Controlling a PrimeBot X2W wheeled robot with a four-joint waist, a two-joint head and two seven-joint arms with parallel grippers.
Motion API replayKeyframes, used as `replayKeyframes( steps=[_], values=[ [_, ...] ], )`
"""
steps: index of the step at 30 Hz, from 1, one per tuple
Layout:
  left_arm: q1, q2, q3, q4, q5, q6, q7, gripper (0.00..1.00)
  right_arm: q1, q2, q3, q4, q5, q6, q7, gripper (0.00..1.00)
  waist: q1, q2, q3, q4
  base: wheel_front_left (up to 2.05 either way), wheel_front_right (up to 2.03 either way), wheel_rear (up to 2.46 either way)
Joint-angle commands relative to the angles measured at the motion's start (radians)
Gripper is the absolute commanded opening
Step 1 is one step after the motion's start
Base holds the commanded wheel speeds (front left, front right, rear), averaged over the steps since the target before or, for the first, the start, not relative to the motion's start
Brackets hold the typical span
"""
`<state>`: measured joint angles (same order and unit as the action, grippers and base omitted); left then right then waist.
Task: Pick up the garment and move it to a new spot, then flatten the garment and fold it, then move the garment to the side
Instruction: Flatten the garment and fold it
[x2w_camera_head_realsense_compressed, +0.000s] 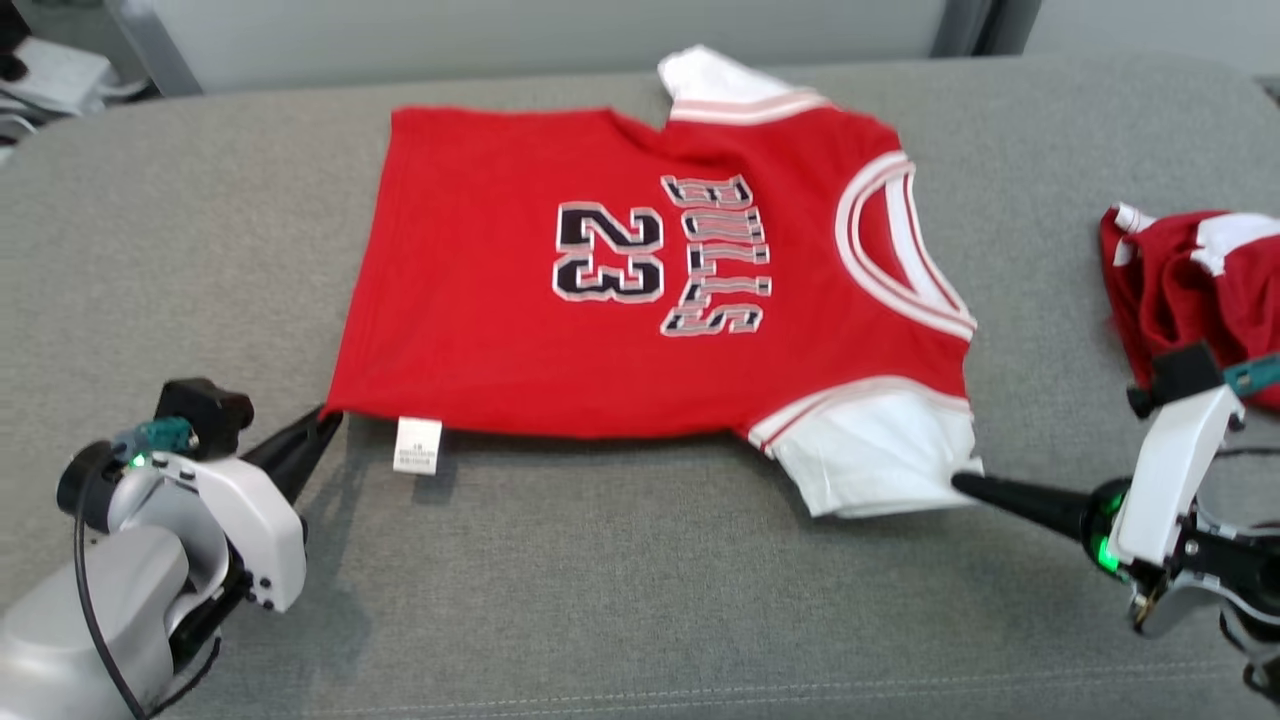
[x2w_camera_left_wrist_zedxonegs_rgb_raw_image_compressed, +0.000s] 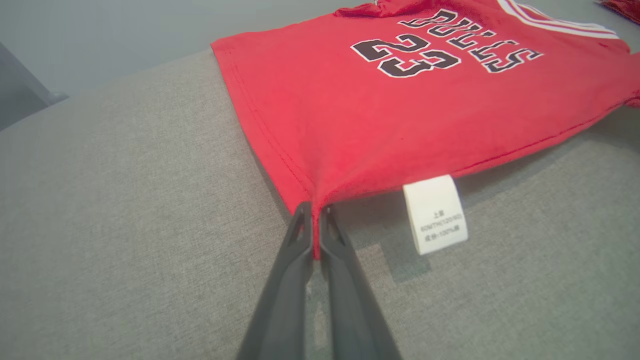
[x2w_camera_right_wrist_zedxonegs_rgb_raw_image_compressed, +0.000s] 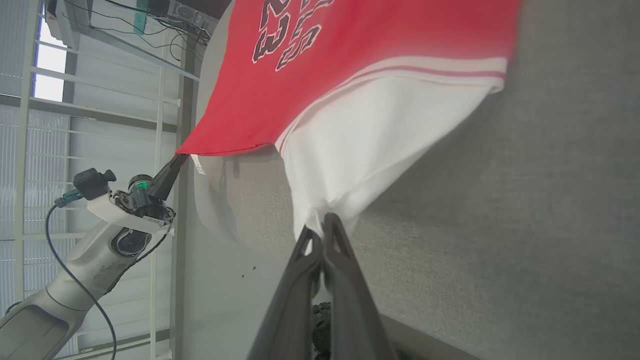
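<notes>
two closed grippers pinch a red jersey on a grey padded surface

the garment (x2w_camera_head_realsense_compressed: 560, 300) is a small red basketball jersey with white sleeves and the number 23. it lies spread front-up in the middle of a grey fabric-covered surface (x2w_camera_head_realsense_compressed: 620, 600), with its neck toward the robot's right. the left gripper (x2w_camera_head_realsense_compressed: 322, 422) has its jaws closed on the near hem corner, just beside a white care label (x2w_camera_head_realsense_compressed: 417, 445). the right gripper (x2w_camera_head_realsense_compressed: 968, 484) has its jaws closed on the edge of the near white sleeve (x2w_camera_head_realsense_compressed: 870, 450). in the right wrist view the cloth is drawn to a small peak at the fingertips.

the jersey looks like thin, soft knit: light, limp and likely to sag and crease between any two holds. corners, hems and sleeve edges seem the best places to grip, since the doubled cloth there gives the narrow fingers something to bite.

it cannot be told whether each pinch takes both layers or only the top one. the far sleeve is partly tucked at the far edge, and the garment's back is hidden. a bunched red and white cloth (x2w_camera_head_realsense_compressed: 1180, 290) lies well apart at the right, cut off by the frame, so its kind is unclear.
</notes>
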<state>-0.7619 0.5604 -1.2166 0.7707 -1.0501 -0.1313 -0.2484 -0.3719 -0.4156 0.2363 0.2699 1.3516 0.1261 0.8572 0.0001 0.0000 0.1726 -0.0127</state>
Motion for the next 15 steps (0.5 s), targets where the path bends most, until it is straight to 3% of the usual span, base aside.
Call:
replayKeyframes(
  steps=[1, 15],
  values=[
    [-0.008, 0.052, 0.028, -0.006, -0.010, 0.001, -0.013, 0.00, 0.027, -0.018, 0.000, -0.029, -0.012, 0.005, -0.013, 0.00, -0.0001, 0.0000, -0.042, 0.016, 0.00, 0.00, 0.00],
    [0.105, 0.077, -0.021, -0.028, -0.010, 0.001, 0.014, 0.00, 0.197, -0.005, -0.013, -0.078, -0.033, 0.005, 0.015, 0.00, -0.0001, 0.0000, -0.131, 0.035, 0.00, 0.00, 0.00]
  ],
)
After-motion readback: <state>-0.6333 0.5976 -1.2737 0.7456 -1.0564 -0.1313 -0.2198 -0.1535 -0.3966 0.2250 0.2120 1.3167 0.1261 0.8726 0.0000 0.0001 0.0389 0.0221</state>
